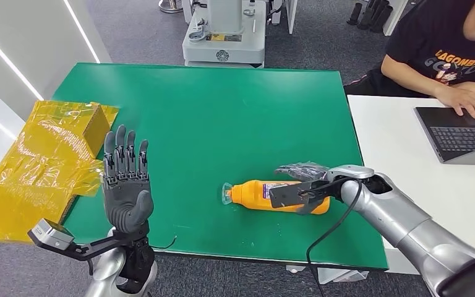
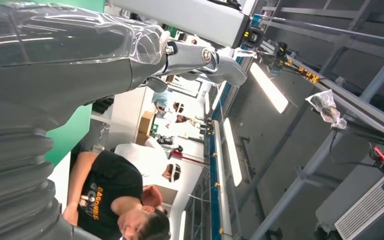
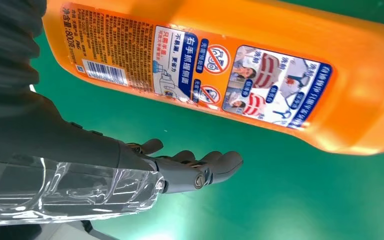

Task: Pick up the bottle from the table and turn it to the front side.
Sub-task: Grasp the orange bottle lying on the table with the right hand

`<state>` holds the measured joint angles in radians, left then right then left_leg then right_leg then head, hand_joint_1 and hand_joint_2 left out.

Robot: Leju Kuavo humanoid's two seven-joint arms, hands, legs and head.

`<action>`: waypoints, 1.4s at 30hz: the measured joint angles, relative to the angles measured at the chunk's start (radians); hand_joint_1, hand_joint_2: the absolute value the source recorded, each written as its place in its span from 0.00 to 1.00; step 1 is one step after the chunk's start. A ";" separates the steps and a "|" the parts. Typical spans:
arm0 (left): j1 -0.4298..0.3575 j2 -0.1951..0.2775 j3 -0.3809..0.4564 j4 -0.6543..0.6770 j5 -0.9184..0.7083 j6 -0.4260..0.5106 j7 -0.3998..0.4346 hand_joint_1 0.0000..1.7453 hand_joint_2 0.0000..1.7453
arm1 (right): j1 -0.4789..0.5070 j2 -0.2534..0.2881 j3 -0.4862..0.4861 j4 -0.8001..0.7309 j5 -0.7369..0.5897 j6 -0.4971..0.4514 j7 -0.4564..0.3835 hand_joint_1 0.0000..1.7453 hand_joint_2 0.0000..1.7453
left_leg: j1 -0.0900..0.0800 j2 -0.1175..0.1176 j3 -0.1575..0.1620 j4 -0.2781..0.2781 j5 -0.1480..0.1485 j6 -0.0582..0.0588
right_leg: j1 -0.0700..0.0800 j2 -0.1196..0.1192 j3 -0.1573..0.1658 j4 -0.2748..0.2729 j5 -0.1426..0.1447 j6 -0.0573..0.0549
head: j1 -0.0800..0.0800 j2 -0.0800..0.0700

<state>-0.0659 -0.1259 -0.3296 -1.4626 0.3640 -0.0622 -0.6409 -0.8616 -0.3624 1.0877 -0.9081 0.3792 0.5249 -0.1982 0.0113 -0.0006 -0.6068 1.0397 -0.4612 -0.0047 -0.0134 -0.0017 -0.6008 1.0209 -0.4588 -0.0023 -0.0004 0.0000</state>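
Orange bottle (image 1: 266, 195) lies flat — right hand (image 1: 303, 192) beside it, fingers apart.

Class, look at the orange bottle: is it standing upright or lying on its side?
Lying on its side. The orange bottle stretches lengthwise along the green table, its neck pointing sideways, with the right hand over it.

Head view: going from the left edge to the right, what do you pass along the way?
Yellow-wrapped box → left hand → orange bottle, lying on the green table → right hand → laptop on the white table.
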 joint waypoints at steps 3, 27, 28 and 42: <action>0.005 0.000 0.000 -0.003 -0.002 0.000 0.000 0.00 1.00 | -0.002 -0.011 0.014 0.005 0.001 -0.001 0.009 0.00 1.00 | 0.000 0.000 0.000 0.000 0.000 0.000 | 0.000 0.000 0.000 0.000 0.000 0.000 | 0.000 0.000; 0.010 -0.003 0.000 -0.003 0.006 -0.003 0.000 0.00 1.00 | 0.103 -0.034 0.022 0.053 0.037 -0.165 -0.022 0.00 1.00 | 0.000 0.000 0.000 0.000 0.000 0.000 | 0.000 0.000 0.000 0.000 0.000 0.000 | 0.000 0.000; 0.010 -0.004 0.000 -0.003 0.006 -0.003 0.000 0.00 1.00 | 0.107 -0.034 0.016 0.054 0.039 -0.171 -0.025 0.07 1.00 | 0.000 0.000 0.000 0.000 0.000 0.000 | 0.000 0.000 0.000 0.000 0.000 0.000 | 0.000 0.000; 0.017 -0.018 0.007 -0.003 -0.011 -0.016 0.018 0.00 1.00 | 0.152 -0.020 -0.043 0.059 0.093 -0.242 -0.061 1.00 1.00 | 0.000 0.001 0.003 0.000 0.000 0.000 | 0.000 0.000 0.003 0.000 0.000 0.000 | 0.000 0.000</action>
<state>-0.0492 -0.1437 -0.3228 -1.4656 0.3528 -0.0787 -0.6229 -0.7097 -0.3820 1.0445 -0.8492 0.4726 0.2825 -0.2590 0.0114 -0.0001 -0.6040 1.0396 -0.4611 -0.0047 -0.0133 -0.0012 -0.5981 1.0207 -0.4588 -0.0023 -0.0004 0.0000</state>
